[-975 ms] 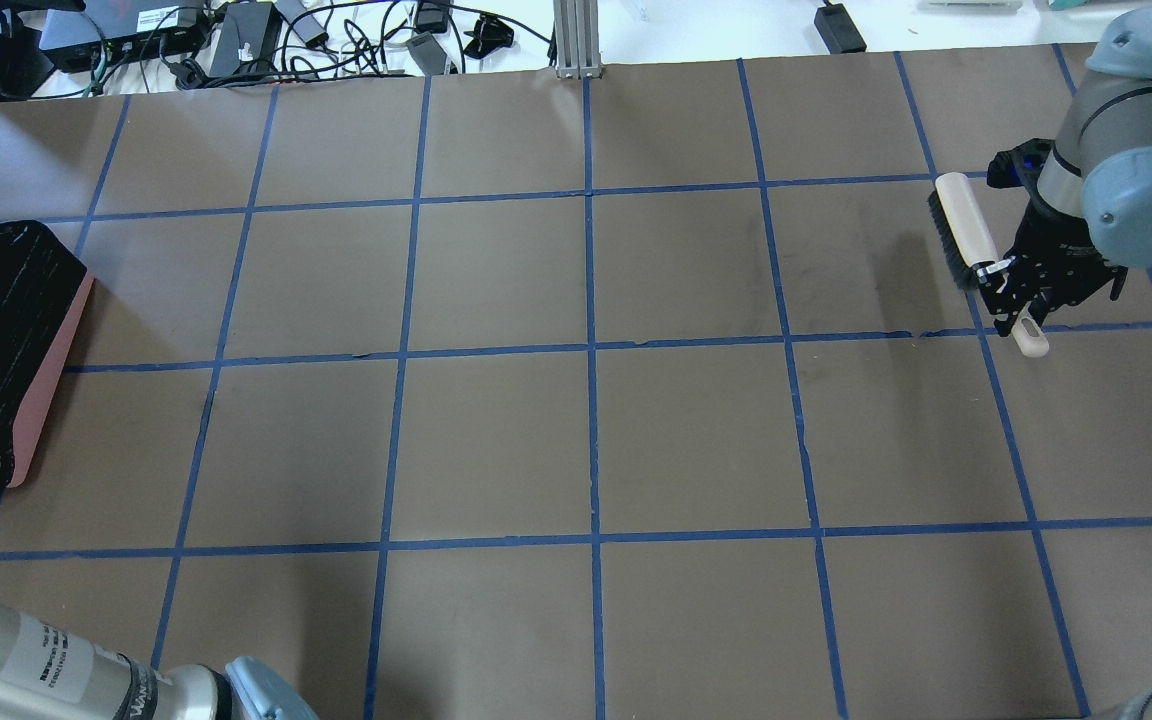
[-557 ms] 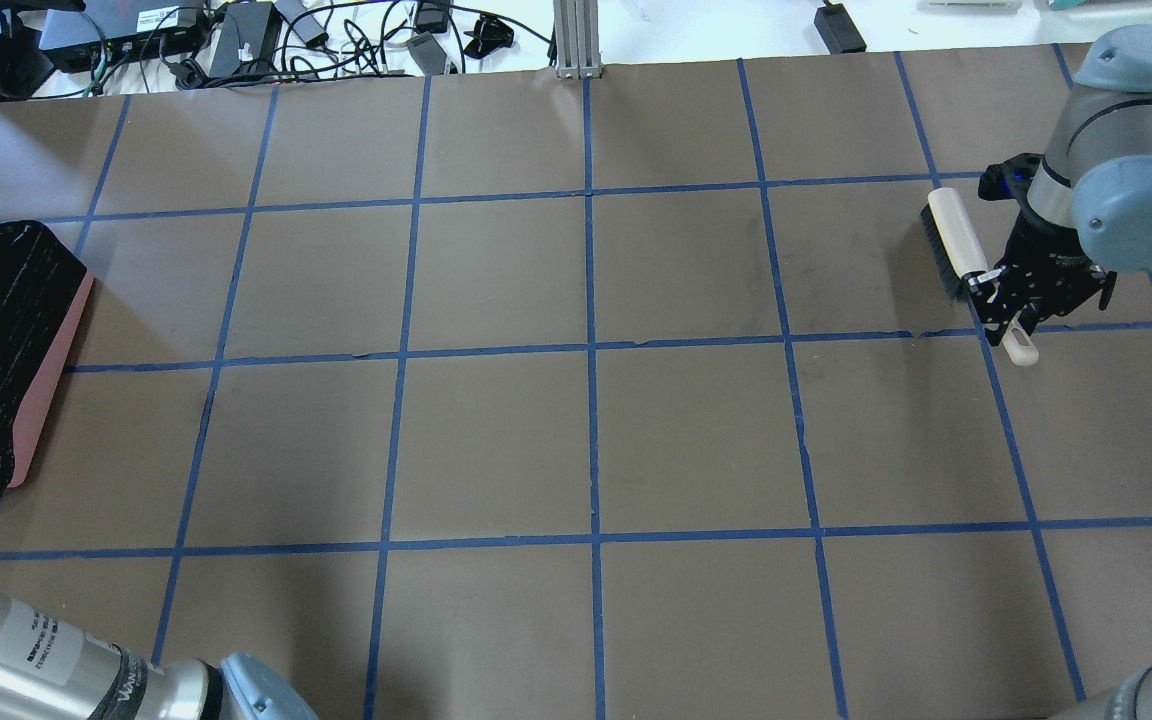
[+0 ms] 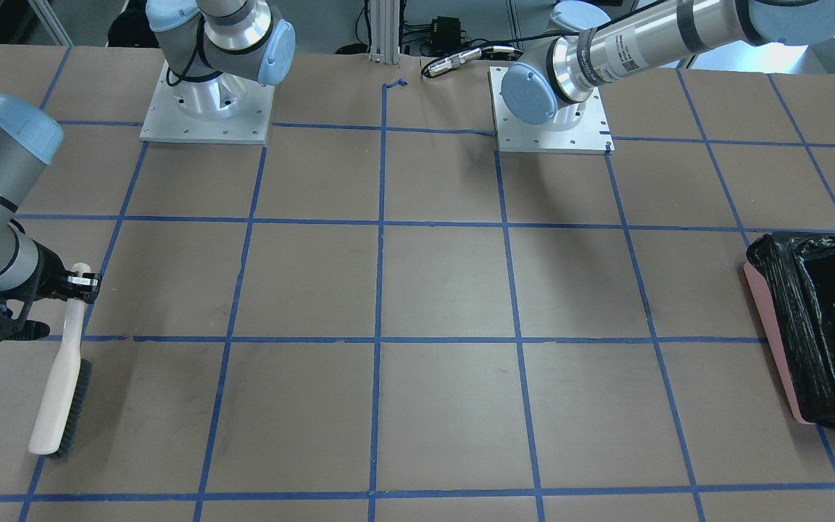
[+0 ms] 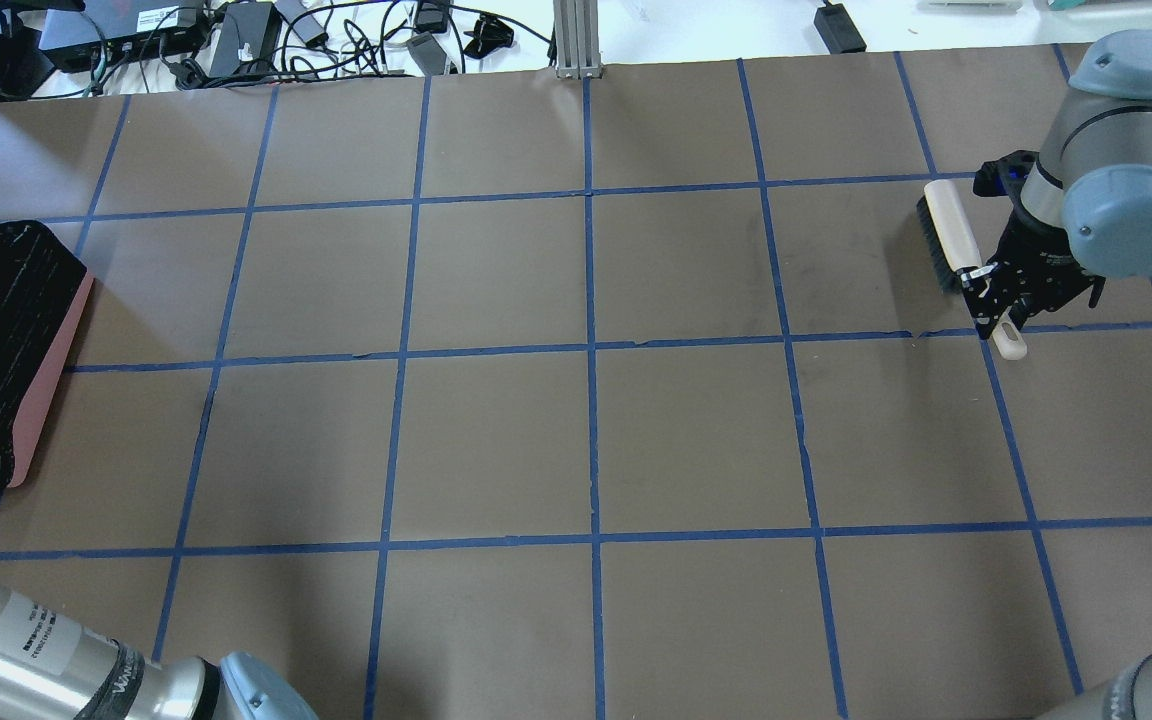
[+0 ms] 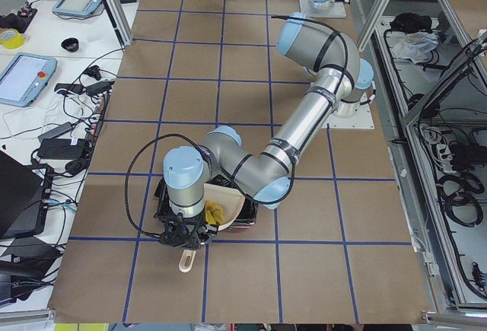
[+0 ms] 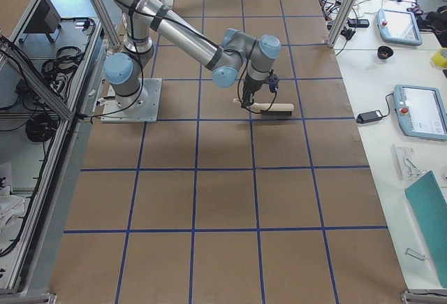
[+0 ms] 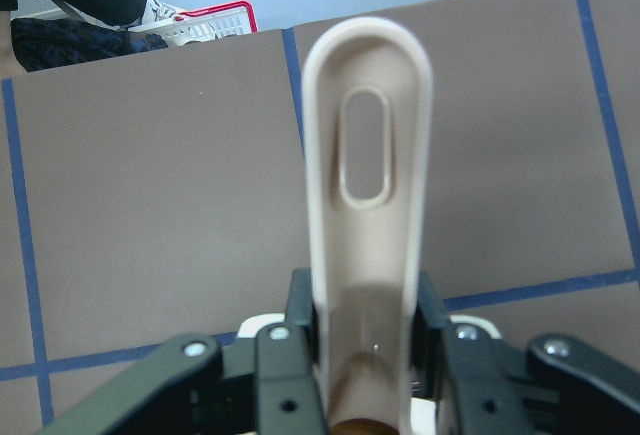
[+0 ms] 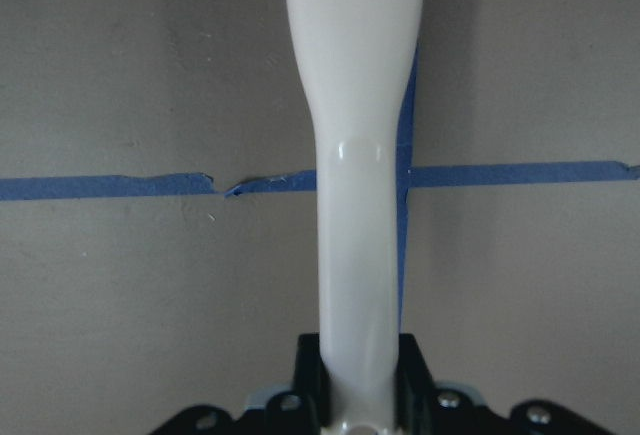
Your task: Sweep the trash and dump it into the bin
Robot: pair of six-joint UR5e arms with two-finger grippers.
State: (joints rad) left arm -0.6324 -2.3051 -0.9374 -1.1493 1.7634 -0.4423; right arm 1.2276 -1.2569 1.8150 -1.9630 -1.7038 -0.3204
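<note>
Two tools are gripped: the right gripper (image 4: pixel 998 303) clamps the brush (image 4: pixel 946 232), and the left gripper (image 7: pixel 366 340) clamps the dustpan (image 5: pixel 230 200) over the bin (image 4: pixel 48 340). Dumping seems the step in hand; yellow trash (image 5: pixel 213 213) shows in the dustpan, so more tilt is probably needed.

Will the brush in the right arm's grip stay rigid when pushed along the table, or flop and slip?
The brush is probably rigid: its cream handle looks like hard moulded plastic, clamped by the right end effector. The dark bristles likely bend when pressed on the table. The glossy handle might pivot slightly under side load.
</note>
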